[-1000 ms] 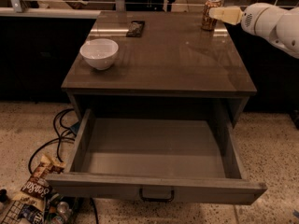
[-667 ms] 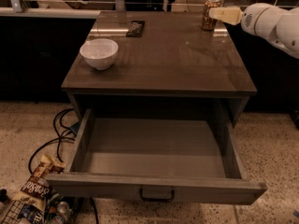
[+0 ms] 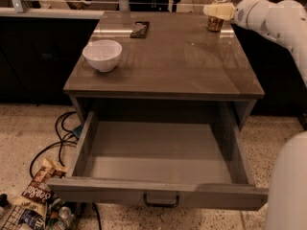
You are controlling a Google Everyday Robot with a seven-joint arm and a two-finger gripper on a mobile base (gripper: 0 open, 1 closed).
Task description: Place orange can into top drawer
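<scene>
glossy grey-brown worktop (image 3: 182, 61) | matt wooden top drawer (image 3: 158, 152) | smooth round white bowl (image 3: 102, 55) | orange can (image 3: 214, 24): silver metal rim | pale smooth plastic gripper (image 3: 216, 11) at can, far-right corner

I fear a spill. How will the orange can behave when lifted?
The orange can stands upright on the table's far corner, the tool at its top. Being narrow, it may tip if nudged. Its smooth round wall could slip, and it would likely roll lying down.
</scene>
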